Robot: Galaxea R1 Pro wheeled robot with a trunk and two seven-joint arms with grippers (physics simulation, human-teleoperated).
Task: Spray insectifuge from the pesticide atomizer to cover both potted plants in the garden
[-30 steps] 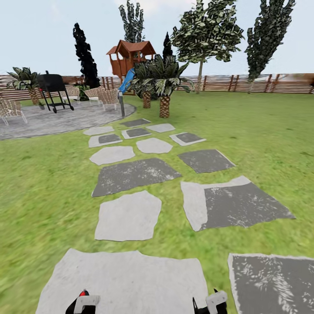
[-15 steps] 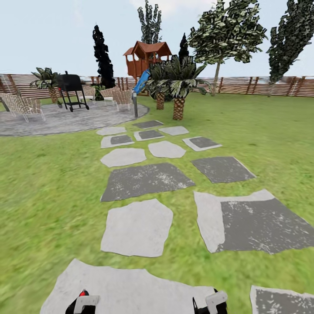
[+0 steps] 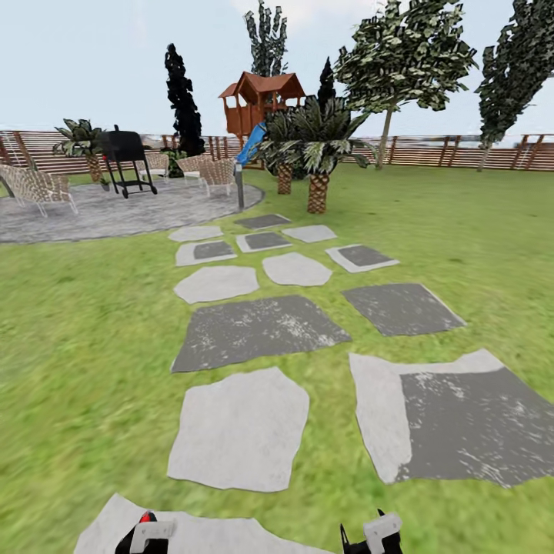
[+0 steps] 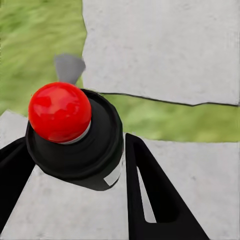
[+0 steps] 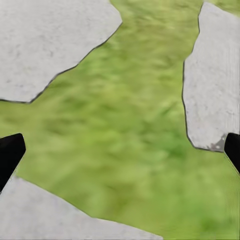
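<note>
Three palms (image 3: 308, 146), one grill (image 3: 125, 150), twelve stone slabs (image 3: 240, 437) on lawn (image 3: 77, 346).

Rough grey stone slabs (image 3: 238, 438), a wooden slat fence (image 3: 431, 151), a glossy red knob (image 4: 59, 111)

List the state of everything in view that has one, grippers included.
Left gripper: closed around the red-capped black bottle.
Red-capped black bottle: held between the left fingers, likely the atomizer.
Right gripper: open, nothing between the fingers, grass below.
Grill: lid shut, standing on the patio.
Patio chairs: upright, unoccupied.
</note>
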